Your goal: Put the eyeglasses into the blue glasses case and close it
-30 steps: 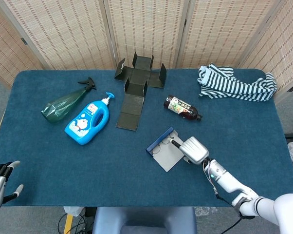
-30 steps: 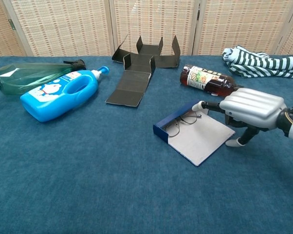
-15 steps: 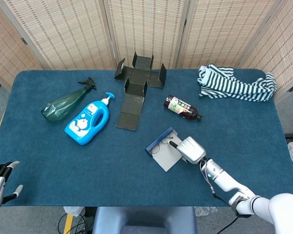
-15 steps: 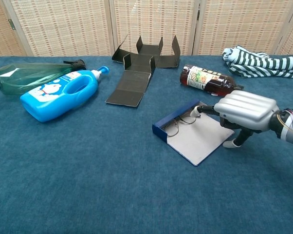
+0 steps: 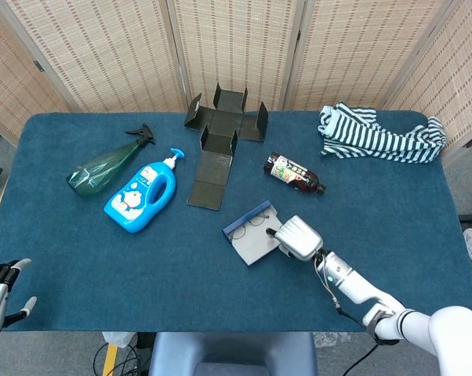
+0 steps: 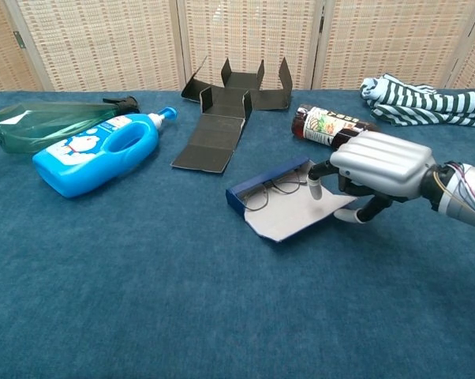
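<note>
The blue glasses case (image 6: 289, 207) lies open at mid-frame in the chest view, its long axis running from lower left to upper right; the eyeglasses (image 6: 271, 189) rest along its raised blue wall; the right hand (image 6: 374, 170) sits just right of the case, palm down, fingers curled, thumb tilting up the grey flap's outer edge, the other fingertip above it, holding nothing; the left hand (image 5: 1, 286) hangs far off at the head view's lower left, fingers spread.
</note>
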You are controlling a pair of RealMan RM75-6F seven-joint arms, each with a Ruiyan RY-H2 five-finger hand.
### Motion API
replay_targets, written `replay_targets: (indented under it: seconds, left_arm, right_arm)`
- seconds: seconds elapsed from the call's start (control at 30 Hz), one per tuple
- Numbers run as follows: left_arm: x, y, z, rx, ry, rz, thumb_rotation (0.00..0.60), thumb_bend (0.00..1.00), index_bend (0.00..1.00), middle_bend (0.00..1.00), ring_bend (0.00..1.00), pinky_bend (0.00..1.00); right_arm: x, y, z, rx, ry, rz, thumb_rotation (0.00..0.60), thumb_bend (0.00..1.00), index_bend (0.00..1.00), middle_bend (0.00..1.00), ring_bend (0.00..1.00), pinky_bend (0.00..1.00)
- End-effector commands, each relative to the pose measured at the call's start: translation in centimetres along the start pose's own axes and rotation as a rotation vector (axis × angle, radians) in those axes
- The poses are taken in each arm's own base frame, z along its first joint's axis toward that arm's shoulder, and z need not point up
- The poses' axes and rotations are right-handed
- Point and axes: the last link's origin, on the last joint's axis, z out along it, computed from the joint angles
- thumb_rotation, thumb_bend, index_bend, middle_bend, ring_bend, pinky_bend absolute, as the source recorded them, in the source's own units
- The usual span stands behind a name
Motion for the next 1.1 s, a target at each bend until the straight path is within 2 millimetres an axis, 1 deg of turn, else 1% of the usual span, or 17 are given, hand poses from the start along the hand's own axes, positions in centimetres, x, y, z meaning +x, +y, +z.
replay_targets:
  seconds: [0.03, 0.2, 0.33, 0.47, 0.57, 0.7, 0.77, 0.87, 1.1]
  left_arm:
    - [0.0, -0.1, 0.0, 0.001, 0.000, 0.000, 0.600, 0.30, 0.23, 0.26, 0.23, 0.30]
    - [0.0, -0.1, 0.0, 0.001, -0.001, -0.002, 0.600, 0.30, 0.23, 0.26, 0.23, 0.30]
    - [0.0, -0.2, 0.1, 0.003, 0.000, -0.002, 0.600, 0.30, 0.23, 0.26, 0.23, 0.30]
    - [0.0, -0.2, 0.1, 0.002, 0.002, -0.003, 0.600, 0.30, 0.23, 0.26, 0.23, 0.30]
    - [0.0, -0.1, 0.2, -0.003, 0.003, -0.005, 0.600, 0.30, 0.23, 0.26, 0.23, 0.30]
    - [-0.1, 0.1, 0.3, -0.011, 0.001, -0.007, 0.600, 0.30, 0.23, 0.26, 0.23, 0.30]
    - [-0.1, 0.2, 0.3, -0.014, 0.001, -0.008, 0.600, 0.30, 0.23, 0.26, 0.23, 0.30]
    - [-0.2, 0.4, 0.3, -0.021, -0.001, -0.009, 0.600, 0.30, 0.23, 0.26, 0.23, 0.30]
    - [0.2, 0.3, 0.2, -0.016, 0.004, -0.003, 0.600, 0.30, 0.23, 0.26, 0.23, 0.30]
  right_arm:
    - [0.1, -0.4, 0.6, 0.010, 0.002, -0.002, 0.600, 0.42, 0.48, 0.99, 1.00, 0.90]
    - [-0.1, -0.8, 1.7, 0.019, -0.006, -0.006, 0.600, 0.51, 0.55, 0.99, 1.00, 0.90]
    - [-0.2, -1.0, 1.6, 0.030, -0.006, -0.003, 0.600, 0.54, 0.62, 0.99, 1.00, 0.90]
    - [0.1, -0.9, 0.4, 0.042, -0.003, -0.001, 0.600, 0.54, 0.68, 0.99, 1.00, 0.90]
    - [0.4, -0.7, -1.1, 0.046, -0.007, -0.001, 0.600, 0.54, 0.71, 0.99, 1.00, 0.90]
    - [1.4, -0.7, -3.0, 0.055, -0.003, 0.006, 0.600, 0.54, 0.72, 1.00, 1.00, 0.90]
    - [1.9, -0.7, -3.2, 0.053, 0.005, 0.004, 0.600, 0.54, 0.72, 1.00, 1.00, 0.90]
    - [2.5, -0.6, -2.7, 0.042, 0.013, -0.009, 0.600, 0.54, 0.72, 1.00, 1.00, 0.90]
    - [2.7, -0.8, 0.4, 0.030, -0.006, -0.051, 0.600, 0.54, 0.72, 1.00, 1.00, 0.90]
